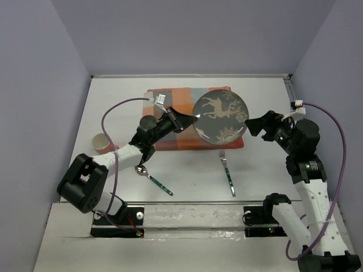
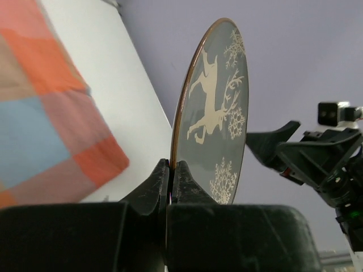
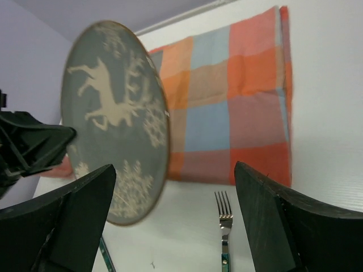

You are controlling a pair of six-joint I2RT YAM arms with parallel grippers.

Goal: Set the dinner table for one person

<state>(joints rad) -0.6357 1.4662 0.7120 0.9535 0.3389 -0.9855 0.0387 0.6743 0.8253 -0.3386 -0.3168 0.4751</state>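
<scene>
Dinner table (image 1: pixel 187 170): left tool (image 2: pixel 170 167) pinches plate (image 2: pixel 218 113) rim.

Plate (image 1: pixel 220 120) up over the cloth's (image 1: pixel 181 99) right end. Fork (image 1: pixel 227 173) lies before it on the desk (image 1: pixel 187 170), spoon (image 1: pixel 153 178) further left. Cup (image 1: pixel 102 143) far left.

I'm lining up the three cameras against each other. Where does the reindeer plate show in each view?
Top external: the plate is just right of centre, overlapping the right end of the checked cloth.
Left wrist: the plate is at centre, nearly edge-on, its rim pinched by the left gripper.
Right wrist: the plate fills the left half.
Shared landmark: the checked cloth, seen in all three.
</scene>
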